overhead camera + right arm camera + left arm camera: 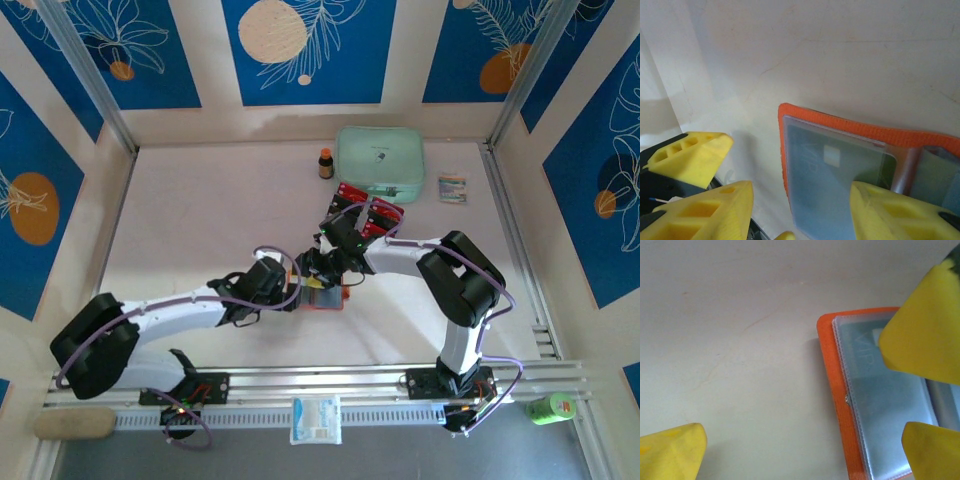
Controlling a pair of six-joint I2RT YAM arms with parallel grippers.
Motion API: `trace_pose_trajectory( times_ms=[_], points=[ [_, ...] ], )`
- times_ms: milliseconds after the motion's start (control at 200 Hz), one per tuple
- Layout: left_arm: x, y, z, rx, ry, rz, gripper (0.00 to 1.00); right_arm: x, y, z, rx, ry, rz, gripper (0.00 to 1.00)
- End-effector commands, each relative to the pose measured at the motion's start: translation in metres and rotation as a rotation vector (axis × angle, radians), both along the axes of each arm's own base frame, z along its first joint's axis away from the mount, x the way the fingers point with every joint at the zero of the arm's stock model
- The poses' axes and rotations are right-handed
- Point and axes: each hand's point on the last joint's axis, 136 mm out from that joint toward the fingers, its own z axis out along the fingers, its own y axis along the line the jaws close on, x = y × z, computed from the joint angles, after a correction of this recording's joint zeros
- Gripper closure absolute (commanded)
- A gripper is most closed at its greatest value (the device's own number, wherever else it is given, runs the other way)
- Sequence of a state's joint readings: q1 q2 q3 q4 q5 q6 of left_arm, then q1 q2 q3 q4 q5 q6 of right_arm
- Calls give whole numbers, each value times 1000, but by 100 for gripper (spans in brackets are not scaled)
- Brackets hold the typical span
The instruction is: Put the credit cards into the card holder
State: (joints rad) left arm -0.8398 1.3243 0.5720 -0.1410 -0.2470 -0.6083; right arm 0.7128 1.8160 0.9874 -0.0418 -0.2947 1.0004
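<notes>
Currently wallet (832,370) edge straddled by left gripper (802,427), spread wide, and right gripper (801,187), half parted, nothing clamped. Cards (388,213) seen beyond right jaws; right arm nearer.

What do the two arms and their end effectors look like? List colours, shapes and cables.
Both the left arm and the right arm have white links with bulky black joint housings; a thin lilac cable loops along each. The left end effector and right end effector carry wedge-shaped yellow fingers, with rounded cut-outs.
</notes>
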Motion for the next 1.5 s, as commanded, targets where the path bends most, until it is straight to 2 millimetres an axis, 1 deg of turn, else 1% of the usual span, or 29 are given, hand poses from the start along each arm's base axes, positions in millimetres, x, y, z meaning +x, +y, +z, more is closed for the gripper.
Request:
trace_pose_trajectory(
  times_ms=[0,155,255,325,465,520,565,645,780,850,895,965,1025,1115,1185,1290,1495],
  points=[
    [7,-6,3,-11,-14,-12,0,4,-3,17,22,-17,-17,46],
    [5,-2,-8,18,5,-7,0,6,-19,33,18,-64,-34,46],
    [3,0,-11,28,14,-6,0,1,-37,35,-38,-94,-33,46],
    [3,0,-12,31,14,-4,0,-5,-56,31,-122,-114,-31,46],
    [4,2,-10,31,10,3,0,-15,-106,9,-383,-150,-38,46],
    [4,2,-9,31,9,4,0,-19,-121,3,-454,-156,-36,46],
    [4,3,-9,32,9,6,0,-22,-129,-2,-495,-158,-34,46],
    [3,3,-10,38,12,4,0,-26,-133,-9,-525,-157,-21,46],
    [3,4,-9,39,12,7,0,-29,-130,-22,-543,-142,4,47],
    [3,4,-8,39,11,7,0,-28,-131,-29,-556,-135,8,50],
    [3,4,-6,38,10,8,0,-27,-131,-31,-563,-137,9,56],
    [4,3,-3,34,6,6,0,-26,-133,-33,-577,-142,6,69],
    [4,2,-1,32,6,2,0,-26,-136,-34,-586,-145,4,78],
    [6,-2,1,26,9,-7,0,-27,-140,-33,-588,-147,-2,88],
    [6,-4,0,29,15,-14,0,-28,-145,-33,-589,-145,-10,93],
    [7,-7,-1,27,19,-17,0,-30,-152,-32,-586,-143,-27,96],
    [7,-9,-6,23,31,-24,0,-31,-162,-33,-578,-136,-50,96]
  ],
)
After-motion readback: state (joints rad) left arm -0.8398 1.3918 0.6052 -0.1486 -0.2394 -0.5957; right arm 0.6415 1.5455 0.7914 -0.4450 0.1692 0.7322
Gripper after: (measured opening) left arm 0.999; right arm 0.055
